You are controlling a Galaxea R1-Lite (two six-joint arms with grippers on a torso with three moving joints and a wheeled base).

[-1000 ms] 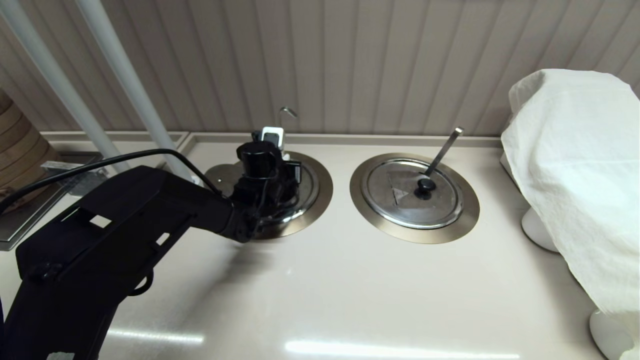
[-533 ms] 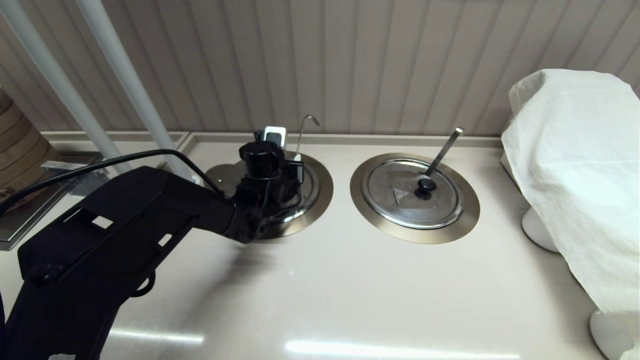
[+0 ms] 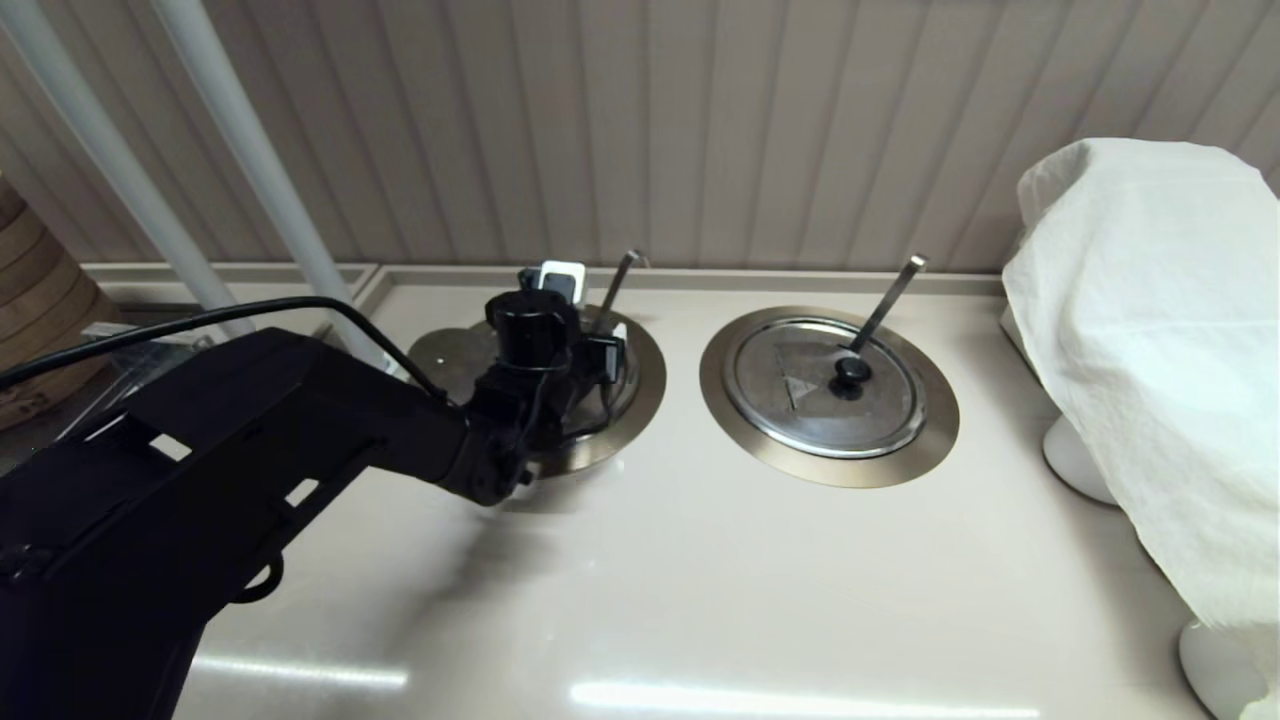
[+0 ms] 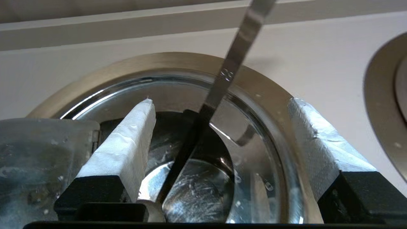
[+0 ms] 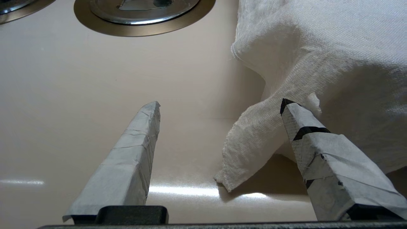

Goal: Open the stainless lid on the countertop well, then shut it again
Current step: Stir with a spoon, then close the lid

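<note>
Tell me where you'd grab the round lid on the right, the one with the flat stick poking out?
Grab the black knob in the middle. The lid lies flat, sunk in its ring, so its edge gives nothing to pinch. Come from above and the front-left, since the flat handle slants up just behind the knob toward the back right.

Stainless lid [image 3: 450, 355] [image 4: 41, 152]: a dull grey steel disc, seen only in part; its knob is out of sight.
Lid position: off the opening, pushed to the left side of the well and overlapping the rim there.
Countertop well [image 3: 640, 390] [image 4: 159, 63]: the left of two rings, far on the counter, with a wide brushed bronze-steel rim.
Well state: uncovered, showing shiny steel walls and a round bottom.
Utensil handle [image 3: 618, 285] [image 4: 235, 57]: a thin steel strip rising from inside the well, leaning to the far right.
</note>
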